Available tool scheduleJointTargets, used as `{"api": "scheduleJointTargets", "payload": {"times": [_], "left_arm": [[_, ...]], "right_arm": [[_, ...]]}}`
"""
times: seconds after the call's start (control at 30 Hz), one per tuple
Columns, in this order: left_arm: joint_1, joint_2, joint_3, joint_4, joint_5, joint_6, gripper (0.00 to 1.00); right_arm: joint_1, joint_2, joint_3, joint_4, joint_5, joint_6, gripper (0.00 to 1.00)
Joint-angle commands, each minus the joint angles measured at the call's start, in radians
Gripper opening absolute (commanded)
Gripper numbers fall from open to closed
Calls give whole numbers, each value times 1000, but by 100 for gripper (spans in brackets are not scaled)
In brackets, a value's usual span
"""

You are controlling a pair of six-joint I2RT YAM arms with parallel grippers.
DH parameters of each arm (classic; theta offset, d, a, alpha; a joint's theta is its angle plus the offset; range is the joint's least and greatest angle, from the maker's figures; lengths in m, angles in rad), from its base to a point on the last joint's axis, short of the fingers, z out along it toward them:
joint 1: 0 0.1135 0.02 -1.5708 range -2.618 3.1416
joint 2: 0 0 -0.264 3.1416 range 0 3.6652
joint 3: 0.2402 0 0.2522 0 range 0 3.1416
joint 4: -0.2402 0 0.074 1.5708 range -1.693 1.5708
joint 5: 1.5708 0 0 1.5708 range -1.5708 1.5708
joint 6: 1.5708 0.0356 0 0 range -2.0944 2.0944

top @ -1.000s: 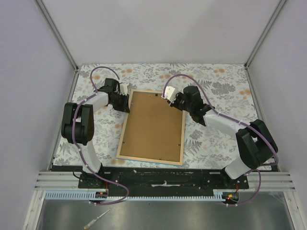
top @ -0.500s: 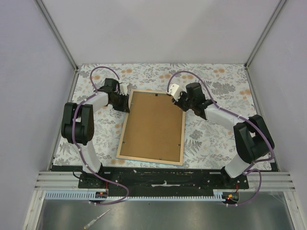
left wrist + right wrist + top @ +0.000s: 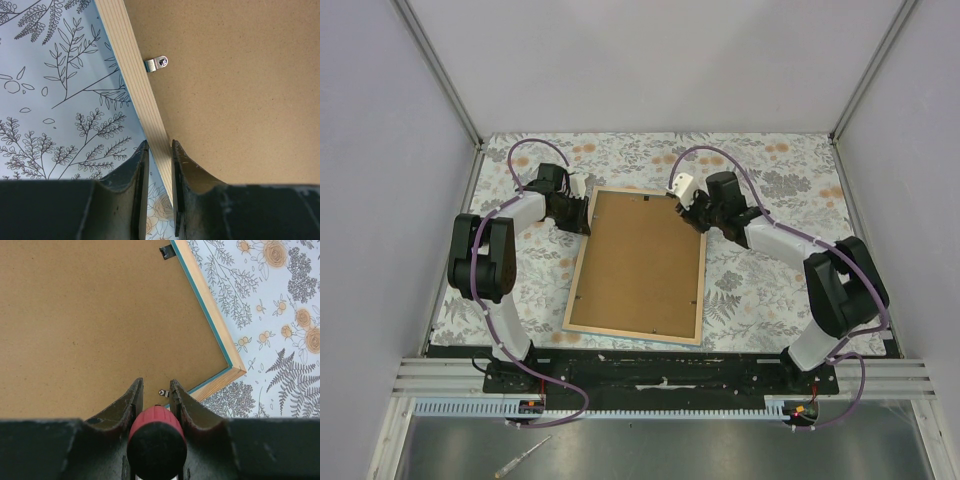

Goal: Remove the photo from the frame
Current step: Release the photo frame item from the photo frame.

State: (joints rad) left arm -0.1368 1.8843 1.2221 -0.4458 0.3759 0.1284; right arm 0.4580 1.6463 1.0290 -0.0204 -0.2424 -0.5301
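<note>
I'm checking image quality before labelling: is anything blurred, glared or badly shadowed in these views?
Top external: evenly lit, no glare, the frame sharp. Left wrist: metal clip crisp, the left gripper's fingers dark with little detail. Right wrist: red tool handle looms close and looks soft, brown backing board in focus.
</note>
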Motion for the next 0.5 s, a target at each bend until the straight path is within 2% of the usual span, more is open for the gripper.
{"api": "scheduleJointTargets", "payload": {"times": [0.0,0.47], "left_arm": [[-1,32,8,-4,15,-4,2],[-1,29,7,-4,14,-4,2]], "right_arm": [[2,26,22,66,6,10,0],[2,43,19,126,69,10,0]]}}
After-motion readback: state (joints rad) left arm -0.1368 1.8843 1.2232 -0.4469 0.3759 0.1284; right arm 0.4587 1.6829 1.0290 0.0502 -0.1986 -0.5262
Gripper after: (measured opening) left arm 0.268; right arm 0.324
